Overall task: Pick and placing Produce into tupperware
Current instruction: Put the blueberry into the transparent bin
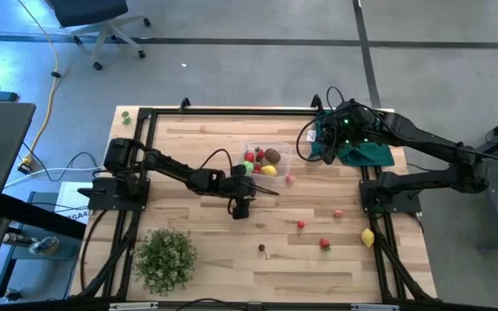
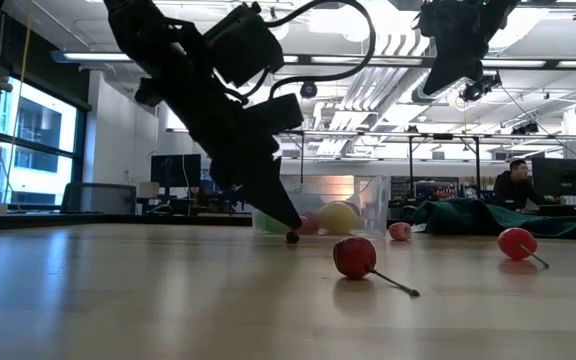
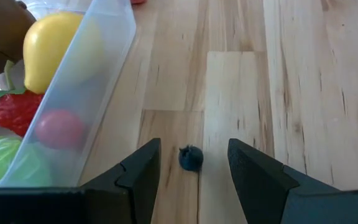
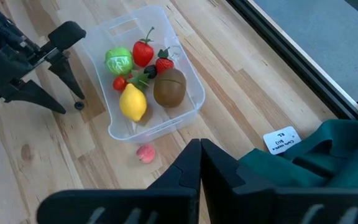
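Note:
The clear tupperware (image 1: 266, 161) sits at the table's middle. It holds a lemon (image 4: 133, 102), a brown kiwi (image 4: 169, 87), a green ball (image 4: 119, 61) and strawberries. My left gripper (image 3: 193, 163) is open just beside the tub's near wall and slants down to the tabletop. A tiny dark blue berry (image 3: 191, 158) lies on the wood between its fingers, with a gap on each side. My right gripper (image 4: 201, 155) is shut and empty, held high over the dark green cloth (image 1: 366, 154) at the far right.
Loose produce lies on the wood: a pink fruit (image 1: 290, 179) by the tub, red ones (image 1: 301, 225) (image 1: 324, 244) (image 1: 338, 212), a stemmed cherry (image 2: 355, 257) and a lemon (image 1: 367, 237) near the right edge. A bushy green plant (image 1: 164, 257) stands at the near left.

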`<act>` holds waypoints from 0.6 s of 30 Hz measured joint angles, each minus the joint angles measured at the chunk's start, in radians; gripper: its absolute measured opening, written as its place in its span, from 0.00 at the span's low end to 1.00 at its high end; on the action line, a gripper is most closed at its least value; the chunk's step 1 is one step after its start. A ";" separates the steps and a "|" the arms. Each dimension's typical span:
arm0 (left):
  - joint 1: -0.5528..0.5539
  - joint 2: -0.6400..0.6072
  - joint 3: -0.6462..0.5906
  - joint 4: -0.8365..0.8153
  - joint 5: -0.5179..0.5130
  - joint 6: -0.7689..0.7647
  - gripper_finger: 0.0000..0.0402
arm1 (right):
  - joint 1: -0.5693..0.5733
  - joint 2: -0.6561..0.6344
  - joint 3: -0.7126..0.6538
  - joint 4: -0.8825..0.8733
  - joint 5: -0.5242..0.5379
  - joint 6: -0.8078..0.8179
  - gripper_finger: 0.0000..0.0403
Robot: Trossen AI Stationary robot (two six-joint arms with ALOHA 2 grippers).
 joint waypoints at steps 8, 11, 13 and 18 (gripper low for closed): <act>-0.006 0.002 -0.002 -0.018 -0.017 0.050 0.44 | 0.000 0.000 0.000 0.000 0.000 0.000 0.00; -0.006 0.002 -0.002 -0.018 -0.018 0.054 0.44 | 0.000 0.000 0.000 0.000 0.000 0.000 0.00; -0.009 0.002 -0.002 -0.018 -0.019 0.057 0.44 | 0.000 0.000 0.000 0.000 0.000 0.000 0.00; -0.018 0.003 -0.003 -0.018 -0.026 0.091 0.44 | 0.000 0.000 0.000 0.000 0.000 0.000 0.00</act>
